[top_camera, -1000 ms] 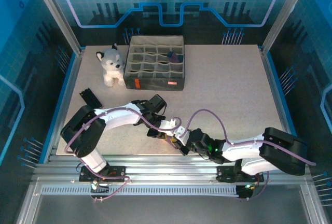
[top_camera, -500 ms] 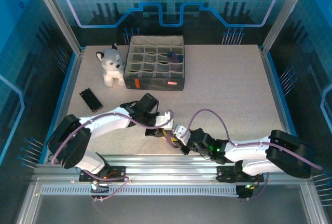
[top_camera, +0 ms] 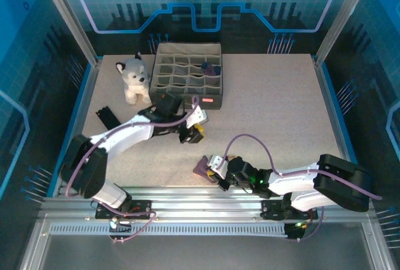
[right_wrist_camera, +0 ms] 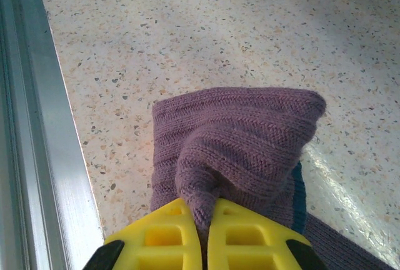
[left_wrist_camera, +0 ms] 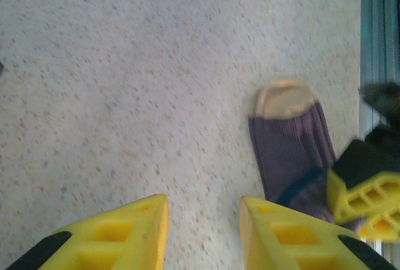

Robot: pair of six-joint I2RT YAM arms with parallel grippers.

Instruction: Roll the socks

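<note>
I think the rolling is under way: my right gripper pinches a fold of the purple ribbed knit socks, and my left gripper is spread and empty. Next I must turn the fold over.

Bare table is lying open for passage across the right half of the top view. At upper centre the compartment box is blocking the way, the plush husky sitting just left of it. A small black object is lying at far left. The left arm is slanting across the lower left; the right gripper, clamping the socks, is crowding the bottom centre.
</note>
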